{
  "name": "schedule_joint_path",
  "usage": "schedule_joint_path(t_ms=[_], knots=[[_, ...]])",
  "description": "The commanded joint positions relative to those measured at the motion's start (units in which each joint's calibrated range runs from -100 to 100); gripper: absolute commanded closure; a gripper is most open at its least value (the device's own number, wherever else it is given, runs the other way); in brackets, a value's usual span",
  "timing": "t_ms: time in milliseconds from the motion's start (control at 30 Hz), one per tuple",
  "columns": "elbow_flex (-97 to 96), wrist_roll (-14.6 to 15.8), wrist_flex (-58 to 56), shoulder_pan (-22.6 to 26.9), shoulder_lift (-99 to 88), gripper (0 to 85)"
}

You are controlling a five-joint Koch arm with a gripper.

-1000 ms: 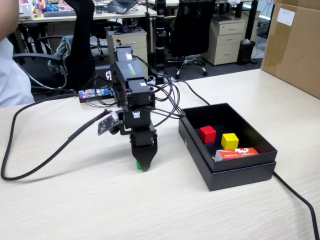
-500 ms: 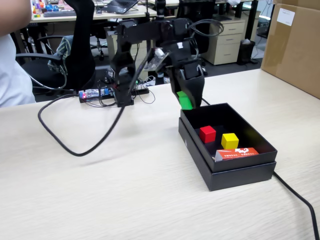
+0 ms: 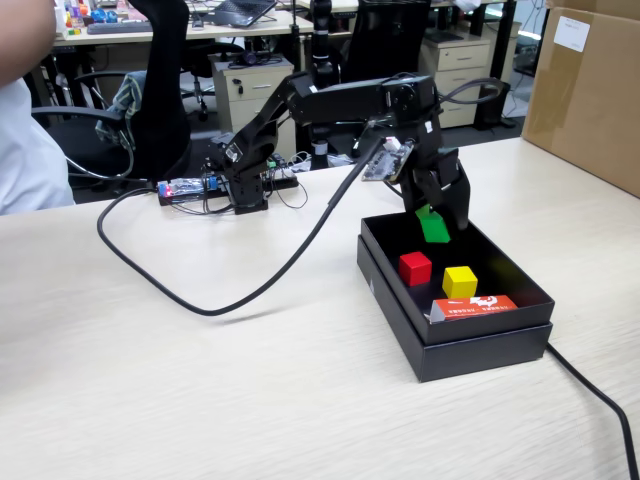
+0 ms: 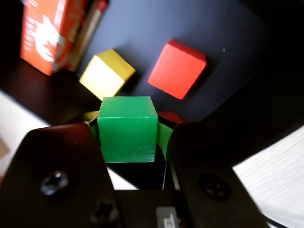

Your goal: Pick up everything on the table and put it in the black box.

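My gripper (image 3: 437, 222) is shut on the small green cube (image 3: 434, 227), holding it in the air over the far part of the black box (image 3: 470, 350). In the wrist view the green cube (image 4: 128, 128) sits clamped at my gripper (image 4: 128, 130), with the box floor (image 4: 190, 28) below it. The box stands on the pale beige table (image 3: 200, 390) at the right.
Inside the box lie a red cube (image 3: 415, 268), a yellow cube (image 3: 460, 282) and an orange-red carton (image 3: 475, 307). A big brown carton (image 3: 590, 90) stands at the far right. Black cables (image 3: 190, 295) trail across the table; another cable (image 3: 600, 400) runs from the box.
The arm lifted the green cube off the table at the left, swung right, and now holds it above the black box interior.
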Motion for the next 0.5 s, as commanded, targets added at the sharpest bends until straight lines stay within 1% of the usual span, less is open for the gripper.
schedule_joint_path(t_ms=[0,33,100,133,200,300,333,433,467], knots=[[4.83,0.20,0.40,1.07,2.13,84.6],[5.28,1.07,0.40,1.66,6.38,84.6],[5.19,1.37,0.40,1.76,7.98,84.6],[4.74,1.51,0.40,1.76,8.44,83.0],[1.20,1.61,0.31,1.81,9.36,65.0],[-0.07,2.00,0.31,1.71,9.59,64.6],[-0.16,2.15,0.22,1.71,9.25,62.0],[-1.52,2.20,0.22,1.51,6.15,44.2],[-1.61,2.20,0.22,1.47,4.54,42.4]])
